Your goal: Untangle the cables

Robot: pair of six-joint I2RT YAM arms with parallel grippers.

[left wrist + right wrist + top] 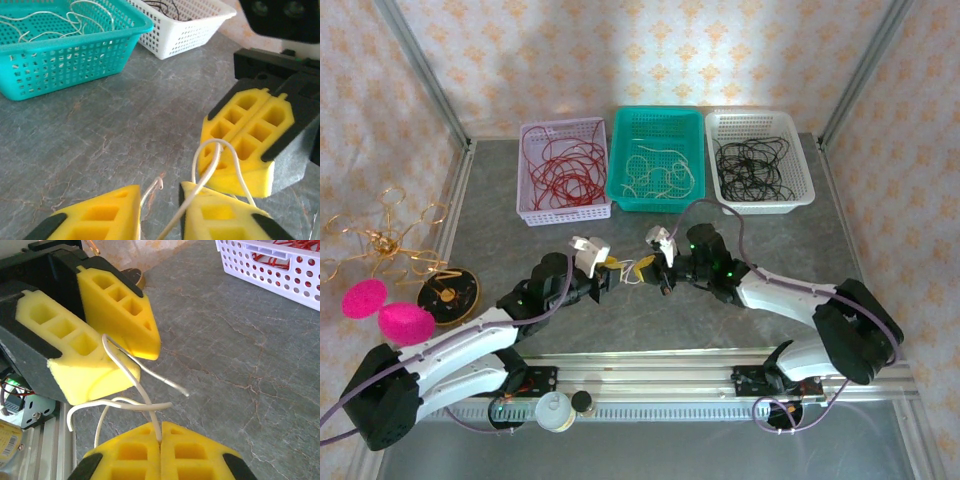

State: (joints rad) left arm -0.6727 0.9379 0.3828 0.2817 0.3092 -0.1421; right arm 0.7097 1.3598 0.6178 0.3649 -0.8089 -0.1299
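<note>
A grey, veined table [660,320] stands against walls [670,50] papered in a pale orange pattern. At the middle of the top view, a cream-white cable [140,385] hangs between the two grippers, which face each other tip to tip well above the table.

The right gripper [160,432] has its yellow fingers pressed together on the cable, which comes up out of the seam between them. From there the cable loops over into the gap of the left gripper [160,195]. Those fingers stand apart, with the strand running between them, so its jaws are parted and do not pinch it. A loose end curls down toward the table.

Along the far edge, in the upper middle of the top view, stand three baskets in a row:
- a lilac basket [565,213] with red cables [565,170]
- a teal basket [655,203] with more cream cables [658,170]
- a white basket [760,203] with black cables [752,165]

At the left edge lie a gold wire ornament [385,240] and two pink balls [380,310].
</note>
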